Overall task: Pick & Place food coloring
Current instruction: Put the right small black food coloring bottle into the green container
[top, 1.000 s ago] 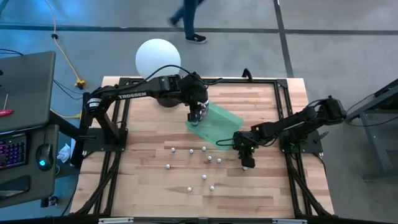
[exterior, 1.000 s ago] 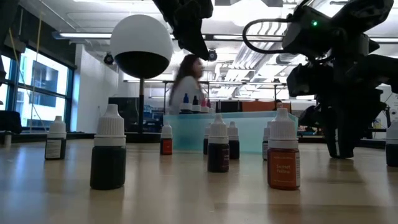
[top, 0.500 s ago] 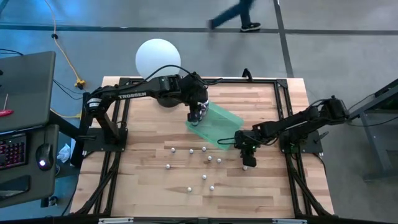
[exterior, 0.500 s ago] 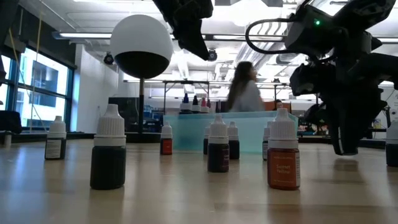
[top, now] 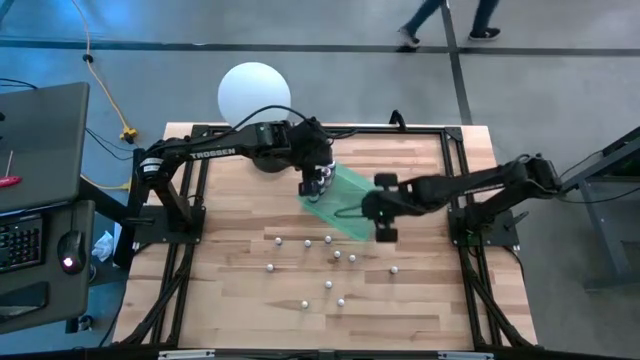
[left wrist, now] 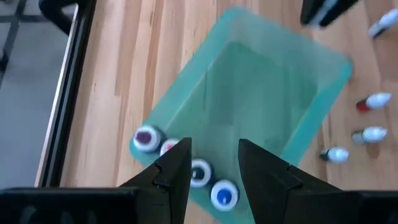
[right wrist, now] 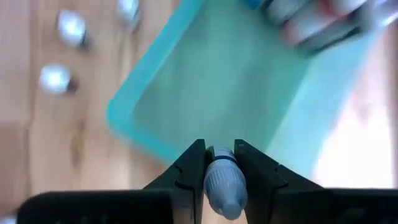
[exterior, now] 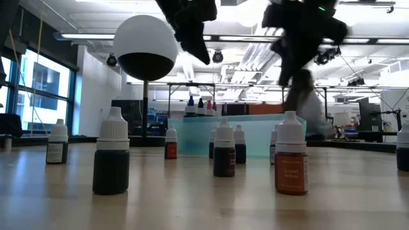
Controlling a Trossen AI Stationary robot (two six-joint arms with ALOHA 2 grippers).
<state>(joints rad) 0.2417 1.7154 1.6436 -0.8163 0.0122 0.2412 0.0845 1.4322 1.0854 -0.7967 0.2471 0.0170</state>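
Several small food coloring bottles (top: 328,285) stand upright on the wooden table near the green tray (top: 345,205); in the low view they are in front (exterior: 291,153). Several more bottles (left wrist: 199,173) stand in the tray's far-left corner. My left gripper (top: 314,188) hangs open above that corner (left wrist: 214,155), touching nothing. My right gripper (top: 384,232) is raised over the tray's near-right edge, shut on one small bottle (right wrist: 221,177). My right gripper pinches a small greyish bottle with a blue band (right wrist: 221,163) between its two fingers, which point down from above. The bottle is lifted clear of the table, over the tray's edge (right wrist: 143,134). Which part the fingers are on is blurred.
A big white ball (top: 254,92) on a dark stand sits at the table's far-left corner. One bottle (top: 393,268) stands alone toward the right of the group. The black frame rails (top: 455,170) run along the table's sides. A person walks on the floor beyond the table.
My right gripper has risen from the table near the right-hand bottles and swung toward the far edge and a little left, ending over the tray's near-right edge with a bottle. The left arm has stayed put. A person has walked across behind the table.
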